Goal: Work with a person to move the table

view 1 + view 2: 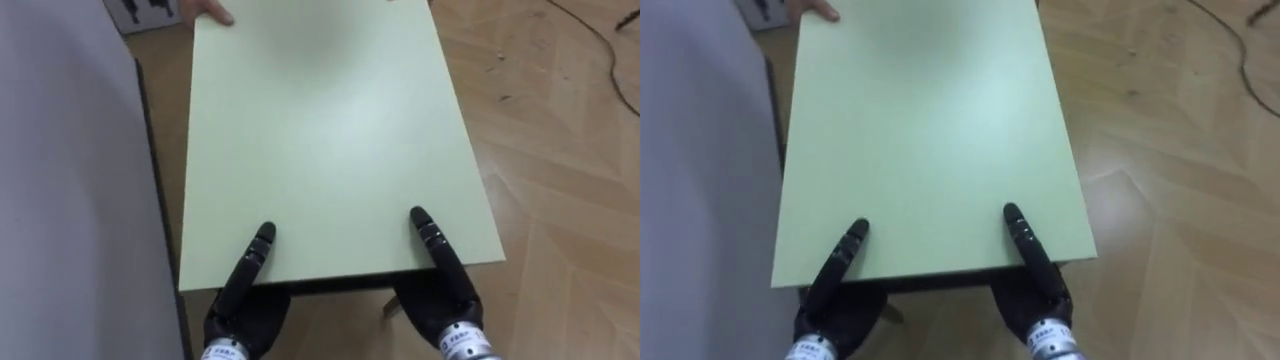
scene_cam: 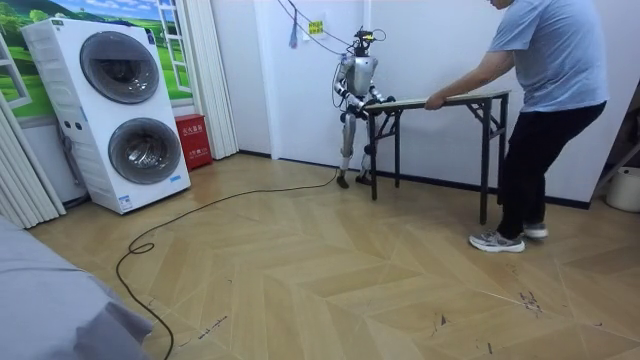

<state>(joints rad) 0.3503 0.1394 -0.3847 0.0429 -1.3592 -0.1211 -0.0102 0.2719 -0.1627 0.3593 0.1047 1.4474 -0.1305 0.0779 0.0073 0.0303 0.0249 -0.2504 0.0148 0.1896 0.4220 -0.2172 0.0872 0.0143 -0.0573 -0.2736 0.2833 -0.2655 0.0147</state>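
A pale green folding table (image 1: 330, 130) stretches away from me. My left hand (image 1: 243, 305) and right hand (image 1: 447, 300) clamp its near edge, each with the thumb flat on top and the palm below the edge. A person's hand (image 1: 212, 10) rests on the far left corner. In the room view I stand at one end of the table (image 2: 455, 98) by a white wall, and the person (image 2: 545, 100) leans in from the other end, holding its edge.
A grey wall surface (image 1: 70, 200) runs close along the table's left side. Wooden floor (image 1: 560, 200) lies open to the right. Stacked washing machines (image 2: 120, 115) and a red box (image 2: 192, 140) stand at the room view's left.
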